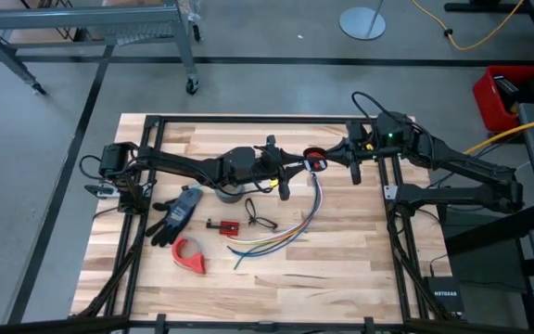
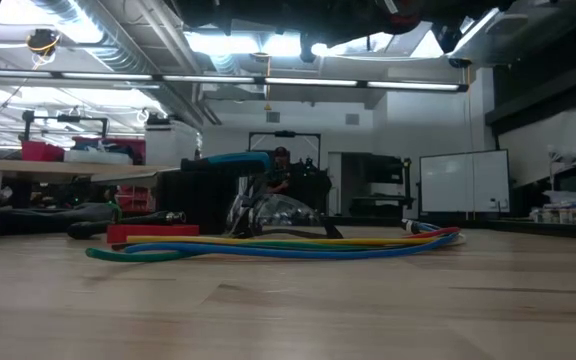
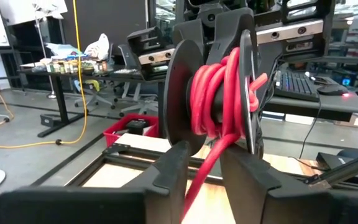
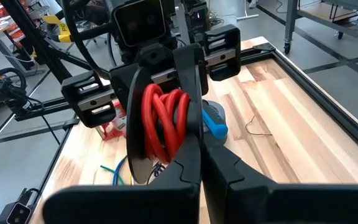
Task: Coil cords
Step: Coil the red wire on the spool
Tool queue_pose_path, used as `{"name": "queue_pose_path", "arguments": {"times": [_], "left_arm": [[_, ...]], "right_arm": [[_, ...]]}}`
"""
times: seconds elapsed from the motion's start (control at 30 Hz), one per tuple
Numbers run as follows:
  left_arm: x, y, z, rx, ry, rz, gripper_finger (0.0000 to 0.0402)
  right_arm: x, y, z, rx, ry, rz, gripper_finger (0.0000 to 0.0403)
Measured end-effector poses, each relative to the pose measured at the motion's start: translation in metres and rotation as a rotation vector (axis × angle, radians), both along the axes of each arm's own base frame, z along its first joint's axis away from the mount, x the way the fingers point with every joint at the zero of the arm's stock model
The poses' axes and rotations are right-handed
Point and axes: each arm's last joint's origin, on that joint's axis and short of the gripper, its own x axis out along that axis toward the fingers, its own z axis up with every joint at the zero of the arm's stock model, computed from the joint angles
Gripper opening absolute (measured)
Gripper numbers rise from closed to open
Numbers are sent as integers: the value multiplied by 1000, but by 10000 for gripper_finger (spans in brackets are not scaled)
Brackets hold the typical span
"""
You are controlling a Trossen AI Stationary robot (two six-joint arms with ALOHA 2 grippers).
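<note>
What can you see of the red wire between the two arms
The red wire is thin, glossy and wound in several loops into a small coil between two dark discs, held in the air above the table's far middle. The right gripper is shut on a disc edge. One strand runs down between the fingers of the left gripper, which stand apart.

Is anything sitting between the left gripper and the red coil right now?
Nothing visible. The red coil sits directly ahead of the left gripper, its loose strand running down between the open fingers. The right gripper is shut on the coil's far side.
</note>
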Motion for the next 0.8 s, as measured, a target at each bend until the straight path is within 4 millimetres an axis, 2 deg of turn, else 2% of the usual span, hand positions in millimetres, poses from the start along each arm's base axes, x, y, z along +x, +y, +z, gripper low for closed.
{"name": "queue_pose_path", "arguments": {"times": [0.17,0.4,0.53,0.7,0.8], "left_arm": [[0,0,2,3,-25,0,98],[0,0,3,9,-26,-10,81],[0,0,4,60,-31,-32,59],[0,-1,5,106,-24,-33,9],[0,-1,5,102,-23,-34,8]], "right_arm": [[0,0,1,-1,-7,3,1],[0,0,1,4,-6,14,1],[0,1,0,7,-6,18,1],[0,1,0,11,-3,24,1],[0,1,0,10,-4,24,1]]}}
